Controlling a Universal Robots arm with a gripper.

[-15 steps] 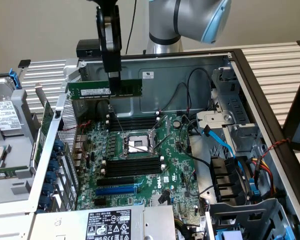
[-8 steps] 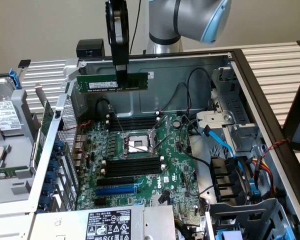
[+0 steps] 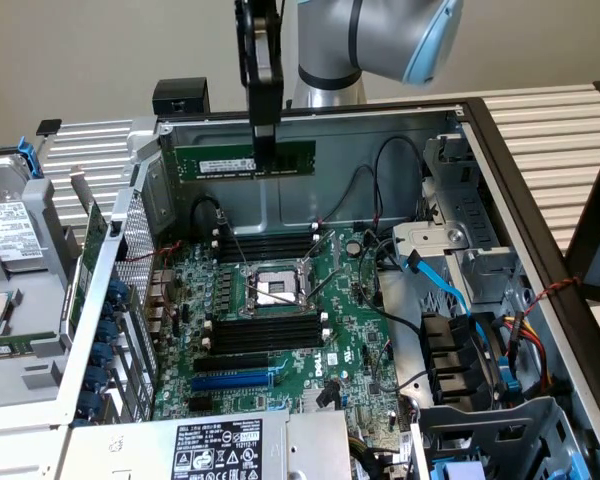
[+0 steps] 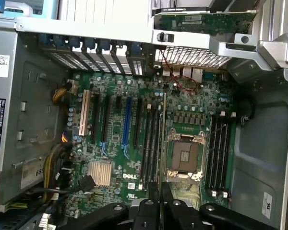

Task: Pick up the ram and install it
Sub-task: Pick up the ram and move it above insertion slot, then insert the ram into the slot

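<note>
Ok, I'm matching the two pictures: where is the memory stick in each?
Exterior view: the memory stick hangs broadside in the pincer, high against the case's far wall.
Wrist view: edge-on, a thin strip reaching out from the pincer alongside the processor socket.
Shared landmark: the processor socket.

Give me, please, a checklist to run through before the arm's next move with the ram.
1. Grip: gripper shut on the ram: ok.
2. Ram held level in the exterior view: ok.
3. Ram clear above the motherboard, touching nothing: ok.
4. Black memory slots empty: ok.
5. Slot latches open: cannot tell.
6. Ram lined up over one slot: cannot tell.
</note>
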